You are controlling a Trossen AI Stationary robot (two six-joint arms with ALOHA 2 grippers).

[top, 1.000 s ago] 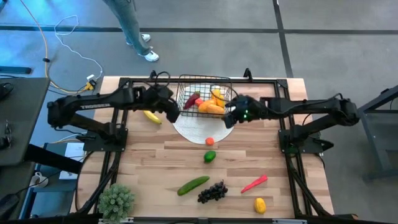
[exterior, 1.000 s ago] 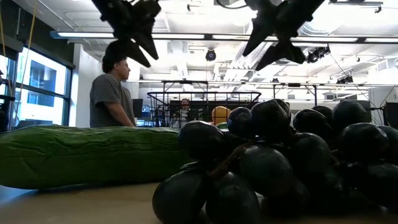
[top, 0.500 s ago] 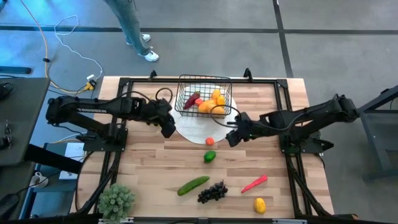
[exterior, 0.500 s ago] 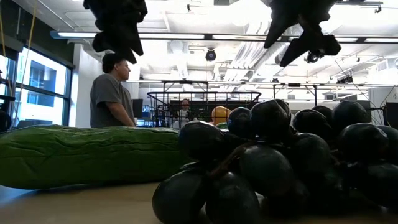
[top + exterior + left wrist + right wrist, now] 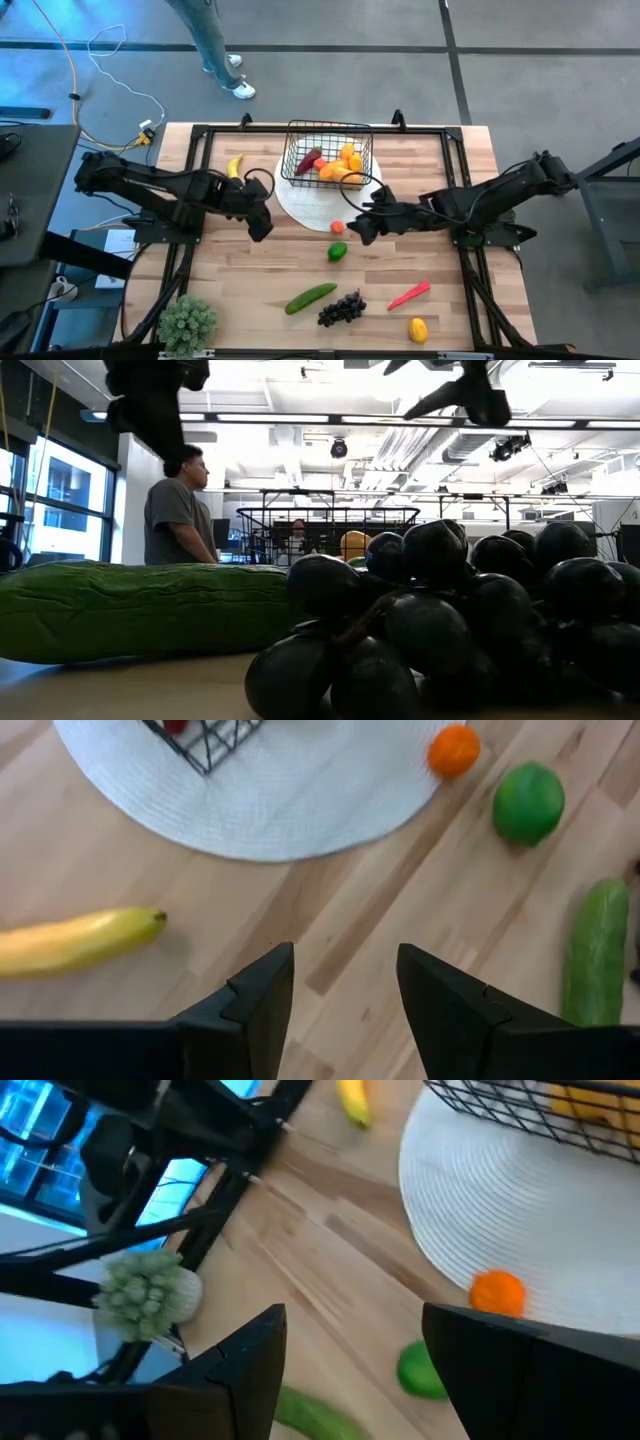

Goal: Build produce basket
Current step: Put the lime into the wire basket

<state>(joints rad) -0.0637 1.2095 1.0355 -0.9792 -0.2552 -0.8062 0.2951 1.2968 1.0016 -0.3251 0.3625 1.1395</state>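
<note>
the high view looks straight down over the whole tabletop (image 5: 300,265). the low view sits at tabletop height, very close behind the cucumber (image 5: 140,610) and grapes (image 5: 440,620). both wrist views look down close, sharing the small orange (image 5: 453,750) and white plate (image 5: 560,1220).

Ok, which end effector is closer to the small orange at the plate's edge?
Right. The right end effector hangs open just beside the orange, on its right-arm side. The left end effector, also open, is farther off, across the white plate.
</note>
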